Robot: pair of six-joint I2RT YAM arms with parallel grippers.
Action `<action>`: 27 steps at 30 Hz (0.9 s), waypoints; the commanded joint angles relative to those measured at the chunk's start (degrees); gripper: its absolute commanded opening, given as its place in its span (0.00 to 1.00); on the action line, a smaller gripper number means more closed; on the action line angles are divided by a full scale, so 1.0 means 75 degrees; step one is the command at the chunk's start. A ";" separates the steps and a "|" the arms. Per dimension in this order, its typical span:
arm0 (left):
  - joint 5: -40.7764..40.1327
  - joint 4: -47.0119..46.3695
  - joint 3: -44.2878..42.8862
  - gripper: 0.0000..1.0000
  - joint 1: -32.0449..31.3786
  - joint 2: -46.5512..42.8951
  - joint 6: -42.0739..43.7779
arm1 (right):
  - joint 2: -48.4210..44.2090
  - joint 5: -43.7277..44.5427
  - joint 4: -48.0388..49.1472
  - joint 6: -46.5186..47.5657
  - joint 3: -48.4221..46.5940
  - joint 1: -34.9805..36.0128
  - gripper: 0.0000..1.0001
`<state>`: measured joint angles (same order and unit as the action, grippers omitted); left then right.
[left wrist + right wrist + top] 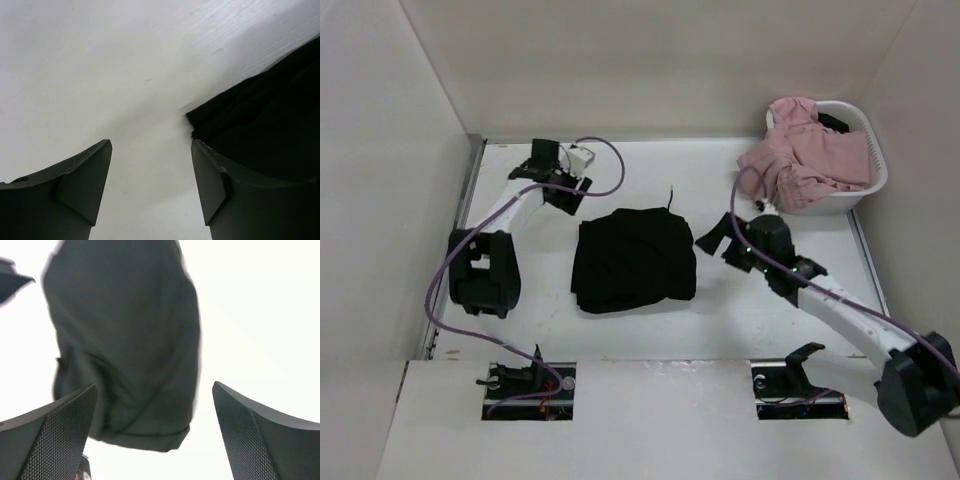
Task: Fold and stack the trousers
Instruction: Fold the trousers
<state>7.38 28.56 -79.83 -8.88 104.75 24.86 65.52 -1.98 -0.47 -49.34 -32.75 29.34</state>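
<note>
While the trousers [635,260] are lying folded in a dark bundle at the middle of the worktop [750,310], you are keeping a claw on either side of them. The left claw [150,150] is hanging near their far left corner, jaws apart and gripping nothing. The right claw [154,390] is gaping wide beside the bundle's right edge, with nothing between its fingers.

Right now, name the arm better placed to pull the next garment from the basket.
Probably right. The right gripper, open, is on the side of the basket of pink clothes; the left gripper is across the table, with the folded trousers between it and the basket.
</note>
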 commanded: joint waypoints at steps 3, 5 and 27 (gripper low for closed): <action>-0.0128 -0.0021 -0.0348 0.68 0.0978 -0.2513 -0.0583 | -0.1177 0.0322 -0.3750 0.1830 -0.2191 -0.1337 1.00; -0.0140 -0.0151 -0.0196 0.70 0.1388 -0.3183 -0.0864 | -0.1119 0.0357 -0.4750 0.2358 -0.2826 -0.1819 1.00; -0.0374 0.1067 0.1012 0.70 0.3640 -0.5400 -0.2026 | -0.1716 0.1295 -0.5856 0.3649 -0.4012 -0.3719 1.00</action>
<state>4.69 36.97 -70.57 18.37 66.13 11.09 52.90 7.49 -44.62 -23.68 -59.90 2.04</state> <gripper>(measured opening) 0.698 0.998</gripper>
